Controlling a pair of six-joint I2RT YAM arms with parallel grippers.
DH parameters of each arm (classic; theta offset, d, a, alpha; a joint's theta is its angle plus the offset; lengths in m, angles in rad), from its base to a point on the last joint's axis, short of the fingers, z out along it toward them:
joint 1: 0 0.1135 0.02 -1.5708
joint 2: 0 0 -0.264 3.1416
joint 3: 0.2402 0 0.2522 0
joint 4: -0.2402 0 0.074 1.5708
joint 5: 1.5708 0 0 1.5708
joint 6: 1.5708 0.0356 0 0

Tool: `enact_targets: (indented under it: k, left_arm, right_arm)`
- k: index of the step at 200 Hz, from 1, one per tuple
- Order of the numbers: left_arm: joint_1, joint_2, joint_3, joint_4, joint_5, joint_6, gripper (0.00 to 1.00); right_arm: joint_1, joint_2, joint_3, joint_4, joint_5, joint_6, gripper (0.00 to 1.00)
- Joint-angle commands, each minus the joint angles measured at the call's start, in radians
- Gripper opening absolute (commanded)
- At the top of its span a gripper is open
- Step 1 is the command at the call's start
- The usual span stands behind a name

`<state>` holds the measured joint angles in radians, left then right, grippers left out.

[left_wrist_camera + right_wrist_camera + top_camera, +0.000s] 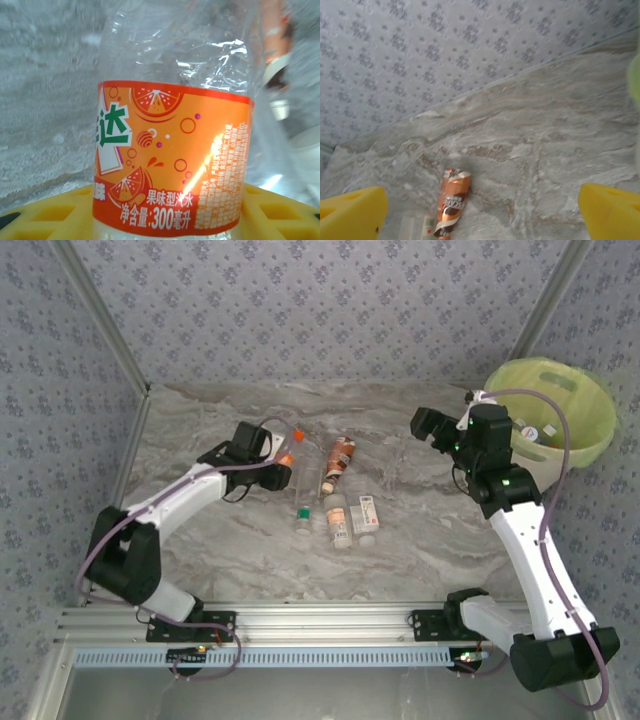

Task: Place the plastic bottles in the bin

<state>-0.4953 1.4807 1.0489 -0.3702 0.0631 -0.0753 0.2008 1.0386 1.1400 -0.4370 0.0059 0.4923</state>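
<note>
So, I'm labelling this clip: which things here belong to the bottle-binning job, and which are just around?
Job: orange-label bottle in the left gripper; loose bottles on the table; bin; open right gripper.
Just around: metal rail; patterned walls.

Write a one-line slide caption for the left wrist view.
Close-up: a clear bottle with an orange label sits between the yellow fingers of the left claw, marbled table behind.

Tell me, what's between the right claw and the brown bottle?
Nothing, just bare table between the right claw and the brown bottle. The top view shows that best.
</note>
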Motion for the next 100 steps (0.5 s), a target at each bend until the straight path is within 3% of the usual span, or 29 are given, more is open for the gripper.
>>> enact_targets:
  k: [1,48,72,100]
  left_arm:
    - [0.004,-0.095,-0.051,0.112,0.114,-0.059,0.31]
    - [-0.001,-0.284,-0.154,0.354,0.359,-0.178,0.0]
    - [-0.006,-0.311,-0.145,0.395,0.473,-0.206,0.0]
    - [-0.027,-0.3,-0.101,0.378,0.543,-0.206,0.0]
  right_arm:
    - [0.031,0.025,-0.002,0.065,-0.119,0.036,1.0]
    - [0.118,0.131,0.044,0.149,-0.344,0.074,1.0]
    - [0.189,0.192,0.061,0.343,-0.516,0.099,1.0]
    - [0.287,0.259,0.097,0.451,-0.549,0.089,1.0]
